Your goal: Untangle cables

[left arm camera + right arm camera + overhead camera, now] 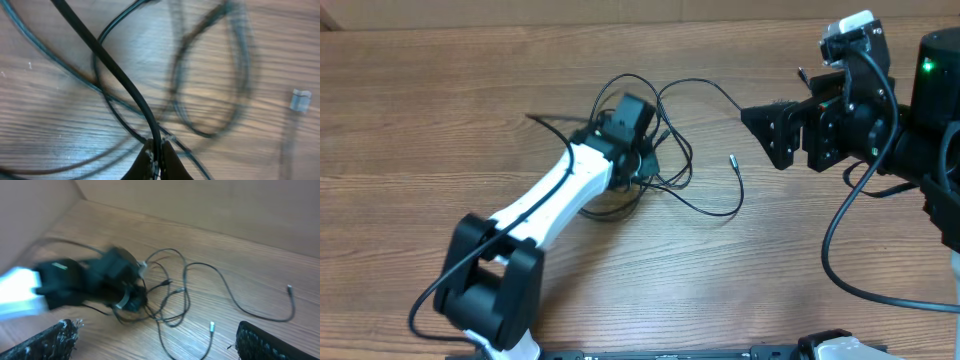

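LEFT: white-and-black left gripper (156, 156) low over the middle of the brown wooden worktop (410, 120), fingers squeezed together on one cord | MIDDLE: thin black bendy cables (112, 64) in a loose tangle there, one silvery plug tip (731, 158) off to the right | RIGHT: black right gripper (772, 133) near the right edge, fingers wide apart, holding nothing

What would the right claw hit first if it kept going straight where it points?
Probably the cables. A loose strand with a silvery plug tip lies just ahead of the open right gripper, before the main tangle. How high it rides is unclear, so it might pass over them.
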Motion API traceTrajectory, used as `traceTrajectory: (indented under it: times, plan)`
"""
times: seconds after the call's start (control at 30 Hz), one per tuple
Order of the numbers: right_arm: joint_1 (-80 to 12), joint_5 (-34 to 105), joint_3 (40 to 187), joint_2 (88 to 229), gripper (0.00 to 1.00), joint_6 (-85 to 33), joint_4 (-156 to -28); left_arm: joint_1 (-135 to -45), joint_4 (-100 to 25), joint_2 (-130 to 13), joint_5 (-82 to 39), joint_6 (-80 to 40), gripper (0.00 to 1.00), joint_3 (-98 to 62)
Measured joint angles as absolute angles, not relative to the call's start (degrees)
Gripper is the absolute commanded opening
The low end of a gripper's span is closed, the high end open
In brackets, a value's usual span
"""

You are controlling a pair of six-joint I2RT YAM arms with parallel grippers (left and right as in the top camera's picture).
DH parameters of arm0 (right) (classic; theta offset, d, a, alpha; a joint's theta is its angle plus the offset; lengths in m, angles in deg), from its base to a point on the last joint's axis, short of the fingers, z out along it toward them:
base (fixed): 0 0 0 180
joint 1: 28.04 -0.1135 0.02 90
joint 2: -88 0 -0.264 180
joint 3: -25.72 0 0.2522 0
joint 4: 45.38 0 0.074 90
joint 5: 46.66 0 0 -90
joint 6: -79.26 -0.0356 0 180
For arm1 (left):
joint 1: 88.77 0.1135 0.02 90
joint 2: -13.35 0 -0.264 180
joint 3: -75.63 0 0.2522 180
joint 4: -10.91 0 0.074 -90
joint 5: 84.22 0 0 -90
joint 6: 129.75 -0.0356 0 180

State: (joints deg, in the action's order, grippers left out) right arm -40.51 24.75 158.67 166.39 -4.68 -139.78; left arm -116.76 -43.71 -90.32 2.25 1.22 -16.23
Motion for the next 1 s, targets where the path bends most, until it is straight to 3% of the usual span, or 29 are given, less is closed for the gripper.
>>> traceTrajectory:
  times: [0.53, 1.0]
  plan:
    - [-40.51, 29.34, 158.67, 167.38, 1.00, -4.70, -139.91, -104.28, -73.24, -77.58, 0.59, -15.96, 0.04, -54.94]
    - [-40.51, 22.50, 158.67, 175.73, 1.00, -2.97, -140.63, -101.53, -80.91, -77.63, -2.29, -22.00, 0.04, -69.63]
